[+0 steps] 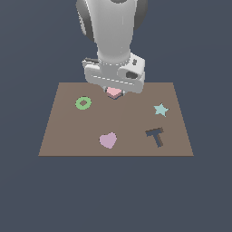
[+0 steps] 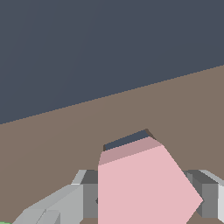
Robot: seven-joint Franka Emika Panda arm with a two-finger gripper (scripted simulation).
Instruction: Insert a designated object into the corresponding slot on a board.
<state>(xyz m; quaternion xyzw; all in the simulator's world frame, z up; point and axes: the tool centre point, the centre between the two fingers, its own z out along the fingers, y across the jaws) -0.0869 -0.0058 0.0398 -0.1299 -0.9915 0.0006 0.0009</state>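
In the exterior view, a flat brown board [image 1: 68, 136] lies on a dark blue-grey ground, drawn as a trapezoid that narrows toward 12 o'clock. A white robot arm comes down from the top edge of the picture, where its upper part is cut off. The arm's bulky wrist housing covers the board's far edge near the middle. Just under the housing, at about 12 o'clock on the board, a small piece of the light-pink pentagon block [image 1: 113, 92] shows — only its lower tip and a dark sliver beneath it. The gripper [image 1: 114, 92] itself is almost wholly hidden by the housing, so only its fingertips can be made out here. Elsewhere on the board, a green ring [image 1: 83, 103] sits toward 10 o'clock, a pale teal star [image 1: 161, 109] toward 2 o'clock, a mauve-pink heart [image 1: 108, 140] near 6 o'clock, and a dark T-shaped figure [image 1: 155, 136] toward 4 o'clock. Whether the T is a piece or a recess cannot be told.

In the wrist view, the pentagon block [image 2: 142, 186] fills the foreground, its lower part cut off by the frame edge. Grey fingers [image 2: 89, 199] stand against each of its two sides — the gripper [image 2: 146, 201] is clamped on the block. Just beyond the block's far edge a dark angular recess [image 2: 127, 141] is sunk in the board [image 2: 52, 148], largely hidden by the block. How high the block sits over it is unclear.
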